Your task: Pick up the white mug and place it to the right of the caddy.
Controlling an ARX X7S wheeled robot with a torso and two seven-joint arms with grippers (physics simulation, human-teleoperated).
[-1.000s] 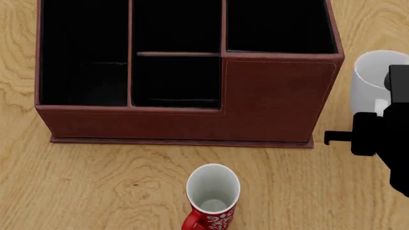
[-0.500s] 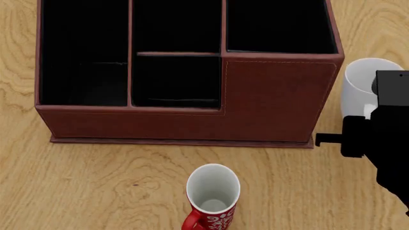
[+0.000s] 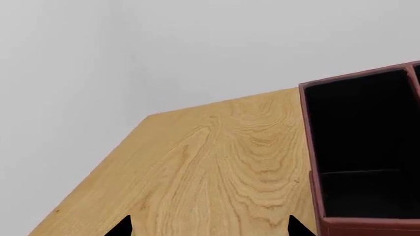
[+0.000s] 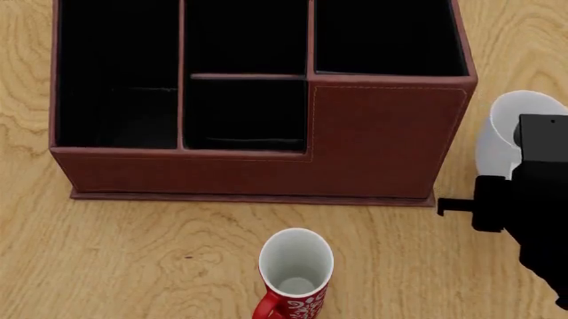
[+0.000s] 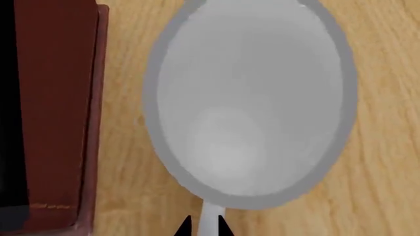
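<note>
The white mug (image 4: pixel 507 129) is just right of the caddy (image 4: pixel 382 139), near its taller front-right corner, and partly hidden by my right arm (image 4: pixel 533 199). In the right wrist view I look straight down into the mug (image 5: pixel 249 108). My right gripper (image 5: pixel 204 227) is shut on its handle (image 5: pixel 210 221), one black fingertip on each side. The caddy's wall (image 5: pixel 56 108) runs beside the mug with a strip of table between them. I cannot tell whether the mug rests on the table. My left gripper (image 3: pixel 208 228) is open and empty over bare wood, left of the caddy (image 3: pixel 367 147).
A narrow red mug with a white floral pattern (image 4: pixel 294 272) stands in front of the caddy, near the table's front. The wooden table (image 3: pixel 217 162) ends at an edge on its far left, with grey wall beyond.
My right arm and the white mug have shifted left toward the caddy, then slightly nearer me. The mug's rim now looks more tilted. The red mug and caddy have not moved.
</note>
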